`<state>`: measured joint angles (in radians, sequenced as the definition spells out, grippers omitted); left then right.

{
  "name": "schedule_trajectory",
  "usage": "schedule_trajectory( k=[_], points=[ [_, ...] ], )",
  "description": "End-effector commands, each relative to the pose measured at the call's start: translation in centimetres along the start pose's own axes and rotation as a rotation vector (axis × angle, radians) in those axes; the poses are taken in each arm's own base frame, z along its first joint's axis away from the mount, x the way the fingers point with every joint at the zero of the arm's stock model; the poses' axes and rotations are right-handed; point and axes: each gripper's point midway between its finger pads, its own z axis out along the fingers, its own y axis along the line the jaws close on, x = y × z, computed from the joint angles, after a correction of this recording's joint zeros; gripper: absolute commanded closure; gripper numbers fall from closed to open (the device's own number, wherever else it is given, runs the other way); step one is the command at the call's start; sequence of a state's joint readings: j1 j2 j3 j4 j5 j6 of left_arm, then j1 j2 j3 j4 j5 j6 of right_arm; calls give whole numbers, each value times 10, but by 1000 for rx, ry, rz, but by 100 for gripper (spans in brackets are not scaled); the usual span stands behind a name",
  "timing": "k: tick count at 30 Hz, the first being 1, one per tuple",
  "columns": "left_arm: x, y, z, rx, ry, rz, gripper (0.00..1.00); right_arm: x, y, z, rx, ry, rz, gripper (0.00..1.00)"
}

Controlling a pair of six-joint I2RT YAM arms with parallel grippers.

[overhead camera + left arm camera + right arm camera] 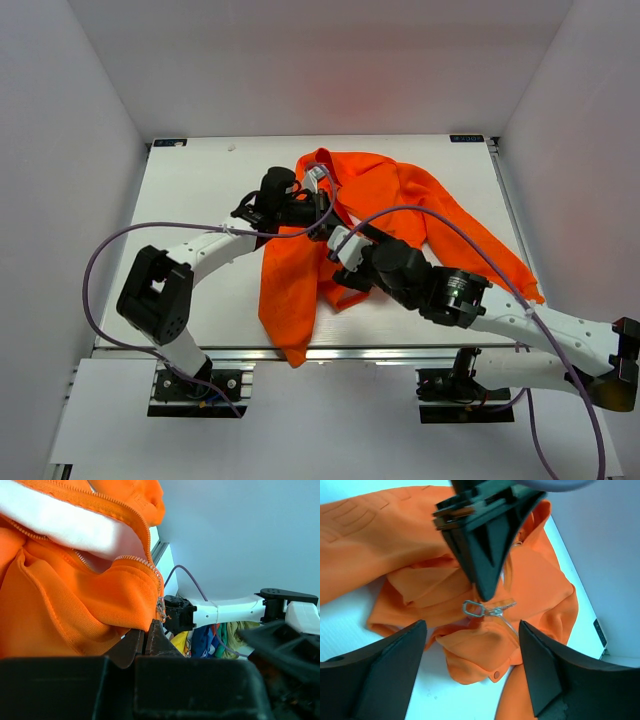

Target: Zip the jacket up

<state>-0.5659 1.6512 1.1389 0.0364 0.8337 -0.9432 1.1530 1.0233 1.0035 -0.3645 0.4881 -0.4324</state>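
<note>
The orange jacket (400, 195) lies crumpled across the middle of the white table. My left gripper (321, 208) is shut on the jacket's hem (120, 605), right beside the pale zipper's lower end; its jaws are pressed together under the fabric (147, 636). The metal zipper slider (161, 608) hangs just above them. In the right wrist view the left gripper's black fingers (482, 545) point down onto the silver zipper pull (476, 608). My right gripper (472, 625) is open and empty, hovering just above the pull and the jacket (385, 530), over its front (338, 236).
A flap with a snap button (496, 674) lies below the pull. One sleeve (290, 300) reaches the table's near edge (380, 352). Purple cables (105, 260) loop over both arms. White walls enclose the table. Colourful cloths (210, 640) show behind the right arm (230, 611).
</note>
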Motion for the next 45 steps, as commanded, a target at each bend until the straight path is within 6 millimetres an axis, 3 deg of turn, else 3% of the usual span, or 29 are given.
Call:
schedule_trajectory(
  k=[1, 3, 7, 10, 17, 25, 32, 37, 38, 42, 45],
  points=[
    [-8, -33, -16, 44, -46, 70, 100, -7, 5, -6, 40, -17, -10, 24],
    [-7, -35, -17, 53, -48, 73, 100, -4, 10, -2, 62, -1, 34, 28],
    [-4, -37, -20, 58, -57, 73, 100, 10, 26, 11, 87, 39, 134, 27],
    [-2, -37, -22, 54, -60, 71, 100, 22, 26, 18, 162, 86, 202, 27],
    [1, -37, -24, 57, -64, 65, 100, 11, 13, 19, 245, 16, 301, 35],
    [1, -38, -25, 62, -62, 55, 100, 9, 15, 21, 234, -24, 290, 42],
    [0, -39, -26, 55, -75, 55, 100, 16, 20, 32, 251, 24, 268, 44],
    [0, -42, -28, 58, -80, 61, 100, 17, 9, 31, 330, 48, 279, 45],
    [0, -42, -28, 59, -81, 62, 100, 18, 8, 32, 335, 48, 286, 47],
    [1, -42, -29, 57, -83, 65, 100, 17, 4, 30, 355, 37, 304, 73],
    [1, -40, -28, 50, -86, 61, 100, 7, 7, 29, 301, 0, 320, 79]
  ],
)
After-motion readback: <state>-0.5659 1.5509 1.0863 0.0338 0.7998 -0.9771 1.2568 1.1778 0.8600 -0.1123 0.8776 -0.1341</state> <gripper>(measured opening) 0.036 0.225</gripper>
